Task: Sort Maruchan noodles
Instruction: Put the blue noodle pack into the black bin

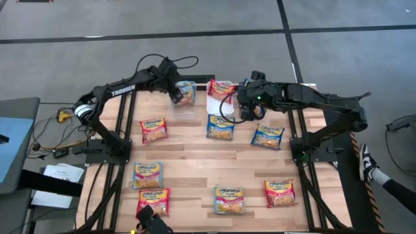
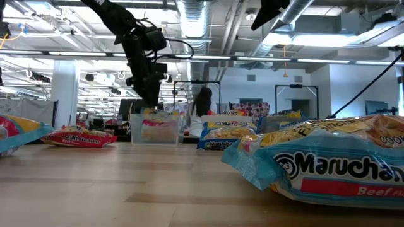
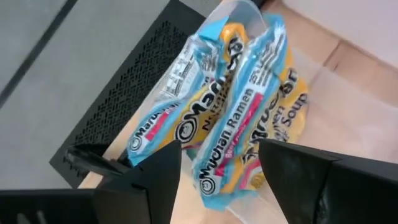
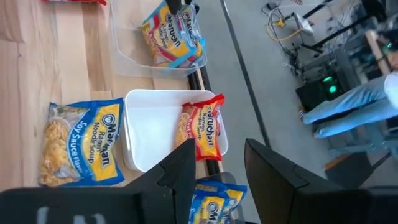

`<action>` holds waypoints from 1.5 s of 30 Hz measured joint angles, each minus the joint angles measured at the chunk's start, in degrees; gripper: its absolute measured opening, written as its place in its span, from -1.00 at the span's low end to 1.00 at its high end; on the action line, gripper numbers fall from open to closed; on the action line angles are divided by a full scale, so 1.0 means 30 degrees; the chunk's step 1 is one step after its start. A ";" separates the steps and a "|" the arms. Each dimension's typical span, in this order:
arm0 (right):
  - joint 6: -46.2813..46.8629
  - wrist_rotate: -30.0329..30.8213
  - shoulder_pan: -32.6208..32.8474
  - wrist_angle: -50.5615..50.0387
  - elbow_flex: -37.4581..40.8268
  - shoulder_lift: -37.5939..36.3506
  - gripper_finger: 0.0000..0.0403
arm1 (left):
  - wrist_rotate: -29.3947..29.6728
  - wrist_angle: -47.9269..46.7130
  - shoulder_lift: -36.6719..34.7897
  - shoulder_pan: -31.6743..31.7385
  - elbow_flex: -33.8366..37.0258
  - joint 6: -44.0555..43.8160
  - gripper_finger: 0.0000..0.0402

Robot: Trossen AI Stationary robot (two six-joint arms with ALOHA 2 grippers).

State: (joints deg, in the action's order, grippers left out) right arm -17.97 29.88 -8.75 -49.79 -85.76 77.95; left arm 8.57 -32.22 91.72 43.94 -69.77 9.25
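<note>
My left gripper (image 1: 175, 96) (image 3: 217, 168) hangs open just above the clear bin (image 1: 186, 108) at the table's far edge, touching nothing. Blue Maruchan noodle packets (image 3: 230, 106) lie crumpled in that bin, leaning on its wall. My right gripper (image 4: 217, 155) (image 1: 237, 112) is open, raised beside the white bin (image 4: 149, 130), which holds one red packet (image 4: 205, 127) leaning on its far rim. Another blue packet (image 4: 214, 202) shows beyond the gap between the right fingers.
Several blue and red packets lie flat on the wood, among them a blue soy-sauce one (image 1: 221, 127) just near of the white bin, a blue one (image 1: 268, 135) and a red one (image 1: 153, 129). More lie along the near edge (image 1: 229, 198). The table's middle is bare.
</note>
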 joint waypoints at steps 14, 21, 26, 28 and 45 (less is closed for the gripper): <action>0.6192 -0.1633 -0.0055 -0.6003 0.0000 -0.0007 -0.21 | -0.5289 -0.6326 -0.0007 -0.0274 -0.3384 -0.2774 0.02; 0.9108 -0.3087 0.0798 -0.8461 0.1108 -0.0264 -0.21 | -0.7279 -0.7345 -0.0217 -0.2244 -0.2917 -0.2738 0.02; 1.0993 -0.3516 0.1620 -0.8366 0.3515 -0.1191 -0.21 | -0.7301 -0.6102 -0.1186 -0.4579 -0.1835 -0.2970 0.02; 1.1914 -0.3617 0.1966 -0.8208 0.4427 -0.1703 -0.21 | -0.7296 -0.5437 -0.1701 -0.5473 -0.1425 -0.3210 0.02; 2.0778 -0.5162 0.5939 -0.7277 1.0000 -0.6544 -0.21 | -0.6084 0.2139 -0.7456 -1.0987 0.4189 -0.8740 0.02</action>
State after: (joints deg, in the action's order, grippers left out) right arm 44.36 14.39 9.06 -71.62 -55.75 58.32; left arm -9.69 -25.80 69.35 10.98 -57.20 -16.97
